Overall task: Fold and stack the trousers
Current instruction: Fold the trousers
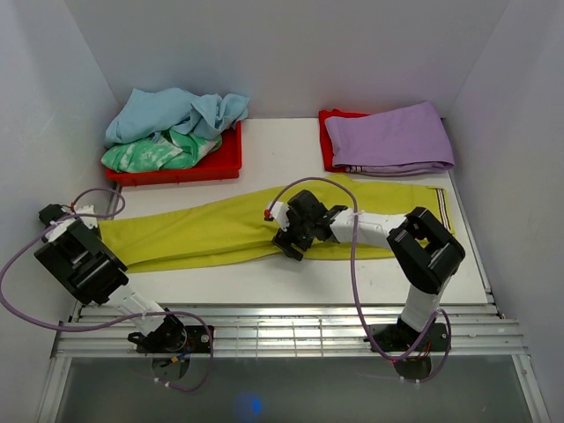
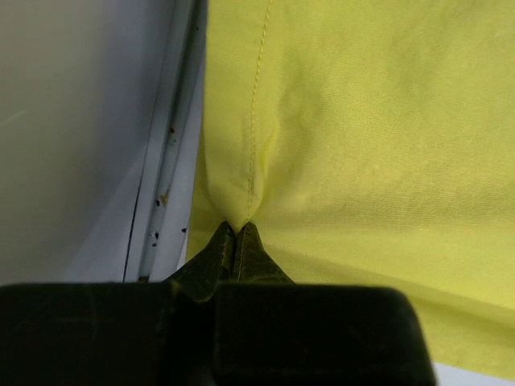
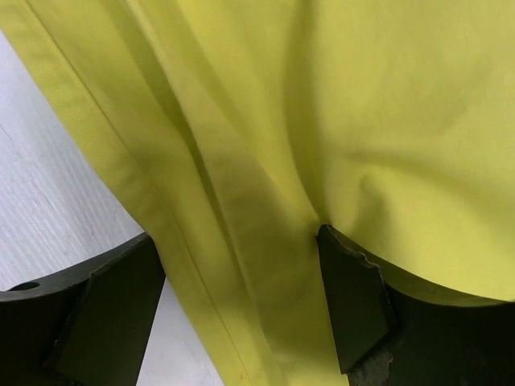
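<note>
The chartreuse-yellow trousers (image 1: 220, 231) lie stretched out flat across the table from left to right, waistband at the right end. My left gripper (image 1: 92, 222) sits at their left end, by the left wall. In the left wrist view its jaws (image 2: 236, 227) are pinched together on a seam of the trousers (image 2: 362, 145). My right gripper (image 1: 284, 234) hovers over the middle of the legs. In the right wrist view it (image 3: 237, 301) stands open, its fingers (image 3: 354, 297) straddling the near edge of the trousers (image 3: 257, 121), nothing clamped.
A red tray (image 1: 225, 163) at the back left holds light blue and green-patterned garments (image 1: 167, 128). A folded lilac garment (image 1: 388, 137) lies on a red tray at the back right. White walls close in left, right and back. Metal rails (image 1: 282, 322) run along the near edge.
</note>
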